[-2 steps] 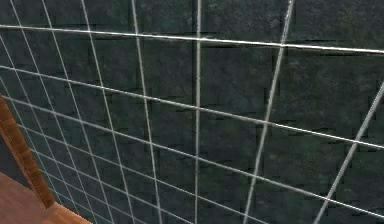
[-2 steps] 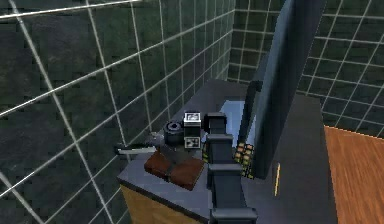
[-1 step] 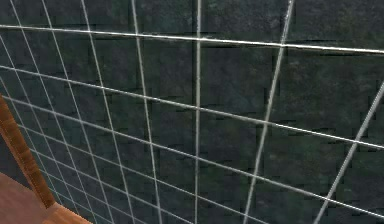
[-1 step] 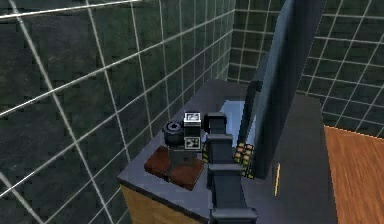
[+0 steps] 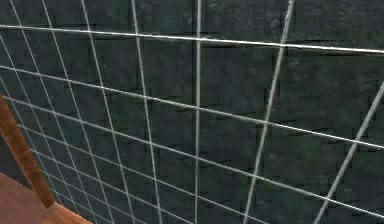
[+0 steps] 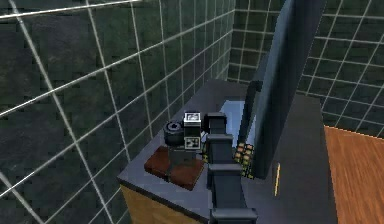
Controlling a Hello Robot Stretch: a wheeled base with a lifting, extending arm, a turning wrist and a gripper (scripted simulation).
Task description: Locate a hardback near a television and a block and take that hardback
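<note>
Nearby, television (image 6: 290,90), coloured block (image 6: 243,156), gripper (image 6: 170,138), brown book (image 6: 160,167)

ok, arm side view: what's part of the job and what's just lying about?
Job: reddish-brown book, television, multicoloured block, gripper.
Lying about: pale flat thing, stand, tiled wall.

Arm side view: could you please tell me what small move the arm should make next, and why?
Probably ease the gripper a little closer to the reddish-brown book, then try the grasp. The book lies flat on the dark tabletop, near the television and a multicoloured block. The gripper is already at the book, but I cannot tell whether it holds it.
</note>
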